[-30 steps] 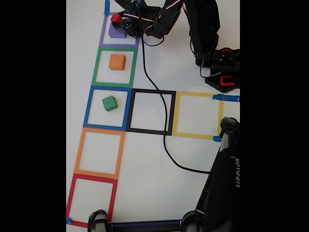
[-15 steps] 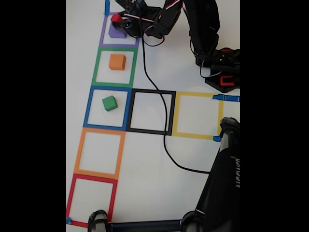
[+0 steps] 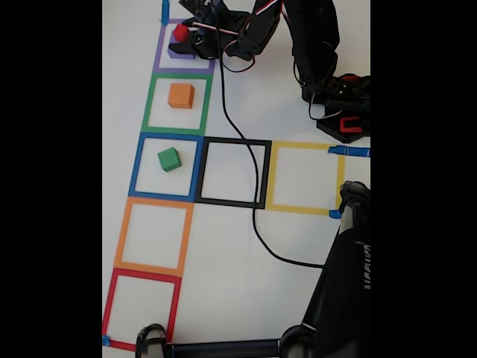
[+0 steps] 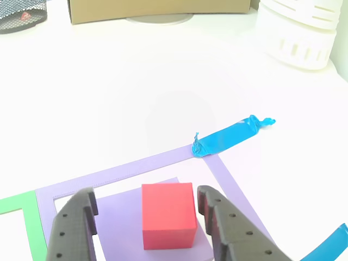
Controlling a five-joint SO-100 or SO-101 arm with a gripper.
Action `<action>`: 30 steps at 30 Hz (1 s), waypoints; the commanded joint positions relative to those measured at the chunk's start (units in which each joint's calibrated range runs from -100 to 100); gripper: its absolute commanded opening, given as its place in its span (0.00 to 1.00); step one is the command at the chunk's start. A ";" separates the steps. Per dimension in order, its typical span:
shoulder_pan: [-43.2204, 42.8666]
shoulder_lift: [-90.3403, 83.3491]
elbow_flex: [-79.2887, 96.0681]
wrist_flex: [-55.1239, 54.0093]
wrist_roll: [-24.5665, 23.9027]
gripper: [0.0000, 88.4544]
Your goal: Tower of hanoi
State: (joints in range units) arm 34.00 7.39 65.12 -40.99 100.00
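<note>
Fixed view: the gripper [image 3: 184, 39] reaches over the purple tape square at the table's far end; the red cube [image 3: 179, 32] sits on the purple cube [image 3: 177, 49], right at the jaws.

Other view: the red cube [image 4: 168, 215] lies between the open jaws, close by the right finger, with a clear gap only on the left, untouched, resting on the purple cube [image 4: 122, 220].

Four cubes: one purple [image 3: 176, 51], orange [image 3: 180, 95], green [image 3: 169, 159], red [image 4: 168, 214]
</note>
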 commanded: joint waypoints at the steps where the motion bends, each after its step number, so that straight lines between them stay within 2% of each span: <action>1: -0.63 -7.99 -0.12 3.83 0.00 0.21; 4: -0.34 -14.13 -1.21 11.11 0.00 0.18; 8: -0.82 -26.08 -3.75 28.36 0.00 0.06; 16: -4.18 -44.33 -20.12 75.73 0.00 0.01; 20: -9.07 -47.88 -30.94 93.70 0.00 0.01; 30: -25.66 -51.51 -53.21 121.80 0.00 0.01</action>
State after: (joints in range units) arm 13.98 -42.51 22.89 72.03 99.64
